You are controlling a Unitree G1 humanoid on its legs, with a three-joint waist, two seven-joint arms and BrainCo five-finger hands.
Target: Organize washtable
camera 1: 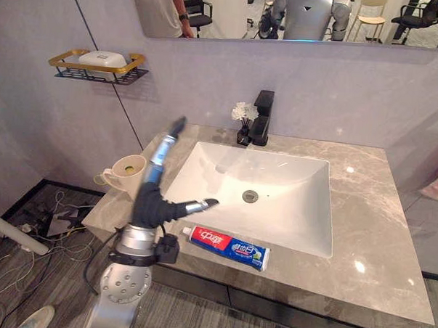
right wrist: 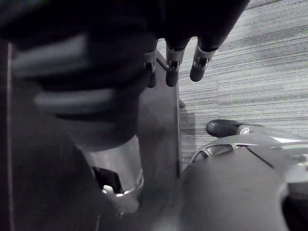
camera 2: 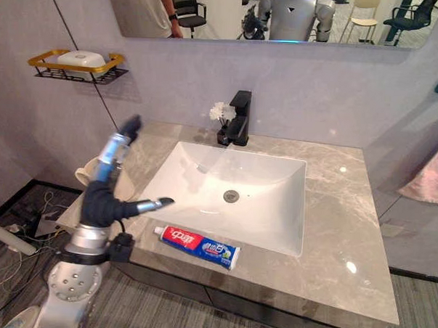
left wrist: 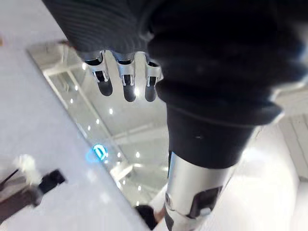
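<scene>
Left hand (camera 1: 153, 205) hovers over the worktop's (camera 1: 369, 229) front-left corner, fingers (camera 1: 161, 150) straight and empty, probably lining up on the toothpaste tube (camera 1: 230, 246) lying flat along the front edge before the sink (camera 1: 277, 174), while the right hand (right wrist: 172, 72) hangs relaxed, holding nothing.

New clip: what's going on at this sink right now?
The robot's left hand is raised over the left front corner of the countertop, fingers straight and holding nothing, close by a cream cup. A toothpaste tube lies flat on the front edge beside the sink, untouched. The right hand hangs low near the floor, fingers relaxed and empty.
</scene>
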